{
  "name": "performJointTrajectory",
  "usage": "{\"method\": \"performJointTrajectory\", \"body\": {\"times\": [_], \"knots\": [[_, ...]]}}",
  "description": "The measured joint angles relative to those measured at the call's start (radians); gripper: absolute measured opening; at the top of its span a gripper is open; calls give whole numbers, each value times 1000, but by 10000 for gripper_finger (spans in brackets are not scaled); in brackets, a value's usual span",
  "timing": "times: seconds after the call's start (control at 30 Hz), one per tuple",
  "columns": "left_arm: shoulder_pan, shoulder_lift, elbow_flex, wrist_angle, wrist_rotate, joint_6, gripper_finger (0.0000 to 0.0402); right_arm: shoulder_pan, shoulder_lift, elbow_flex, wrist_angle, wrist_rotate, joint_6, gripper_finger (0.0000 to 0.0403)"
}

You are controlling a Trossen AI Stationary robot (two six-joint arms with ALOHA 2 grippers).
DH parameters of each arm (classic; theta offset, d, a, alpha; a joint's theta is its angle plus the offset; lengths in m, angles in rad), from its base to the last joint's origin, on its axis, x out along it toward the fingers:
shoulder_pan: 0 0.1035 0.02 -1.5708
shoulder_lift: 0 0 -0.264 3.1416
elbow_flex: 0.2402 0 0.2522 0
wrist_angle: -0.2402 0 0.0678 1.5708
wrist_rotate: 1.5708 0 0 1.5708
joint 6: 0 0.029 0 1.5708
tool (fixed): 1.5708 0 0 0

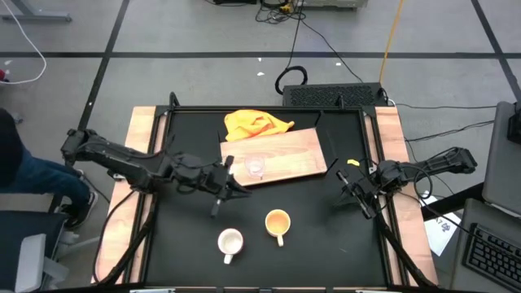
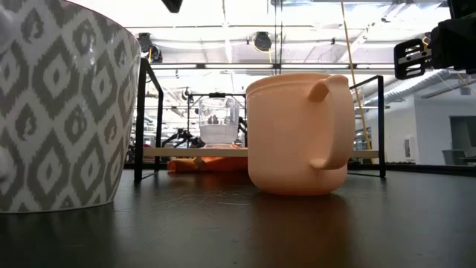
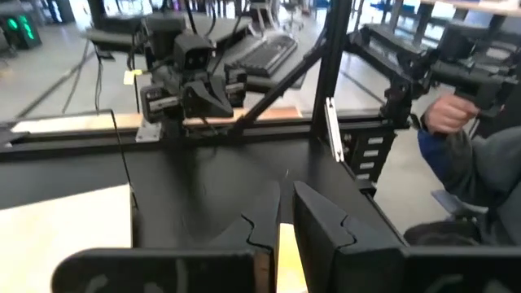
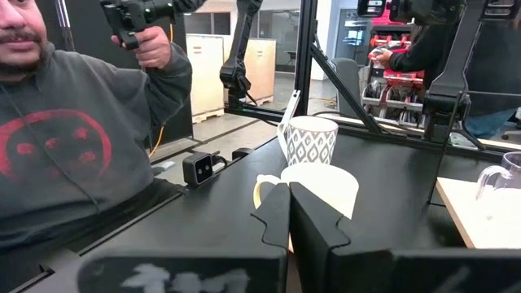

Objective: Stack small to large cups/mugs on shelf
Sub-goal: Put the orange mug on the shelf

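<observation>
The glass cup is standing on the wooden shelf. The orange mug and white mug are waiting on the table. The left claw, narrowly closed, is hovering beside the shelf, holding nothing. The right claw is fully closed and empty.

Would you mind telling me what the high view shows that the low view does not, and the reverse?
Only the high view shows the whole wooden board and both tools: left beside the board, right near the table's right edge. Only the low view shows the white mug's grey diamond pattern and the ceiling lights. Both show the clear glass cup on the board, the orange mug and the white mug.
</observation>
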Motion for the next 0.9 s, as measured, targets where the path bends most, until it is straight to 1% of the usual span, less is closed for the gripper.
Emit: {"method": "performJointTrajectory", "body": {"times": [0.17, 0.37, 0.5, 0.67, 0.9], "knots": [[14, 73, 95, -120, 30, -8, 35, 0, 0, 0, -3, 0, 0, 0], [16, 164, 212, -278, 31, -8, 35, 0, 0, 0, -5, 0, 0, 0], [17, 195, 246, -294, 42, -5, 35, 0, 0, 0, -12, 0, 0, 0], [27, 196, 253, -296, 48, 6, 35, 0, 0, 0, -12, 0, 0, 0], [74, 206, 254, -293, 67, -54, 35, 0, 0, 0, -11, 1, 0, 0]]}}
